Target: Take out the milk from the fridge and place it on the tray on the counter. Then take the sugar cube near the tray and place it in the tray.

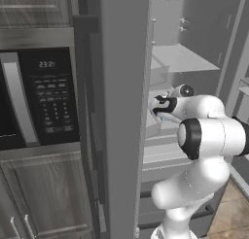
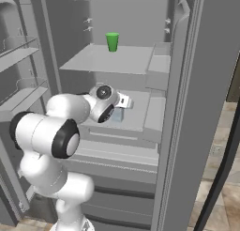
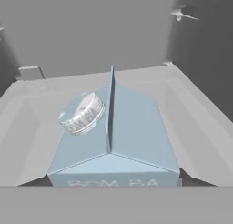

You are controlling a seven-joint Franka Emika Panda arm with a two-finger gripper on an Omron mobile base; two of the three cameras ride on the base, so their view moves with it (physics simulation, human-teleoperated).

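The fridge (image 2: 108, 61) stands open in front of me. On its middle shelf stands the milk (image 3: 113, 136), a pale blue-grey gabled carton with a round cap on one slope of its top. My gripper (image 2: 116, 111) comes down from above over the milk (image 2: 118, 118), its jaws closed on the carton's sides. The hand view looks forward and down on the gable, and the carton hides my fingertips. From the left, the gripper (image 1: 160, 111) sits over the milk (image 1: 163, 118) just past the door's edge. The tray, the counter and the sugar cube are out of view.
A small green cup (image 2: 112, 41) stands on the upper shelf. The grey fridge door (image 1: 124, 111) stands close on the left, with a black-fronted microwave (image 1: 44, 97) beyond it. Door bins (image 2: 18, 96) hang on the left, and drawers (image 2: 117, 155) lie below the shelf.
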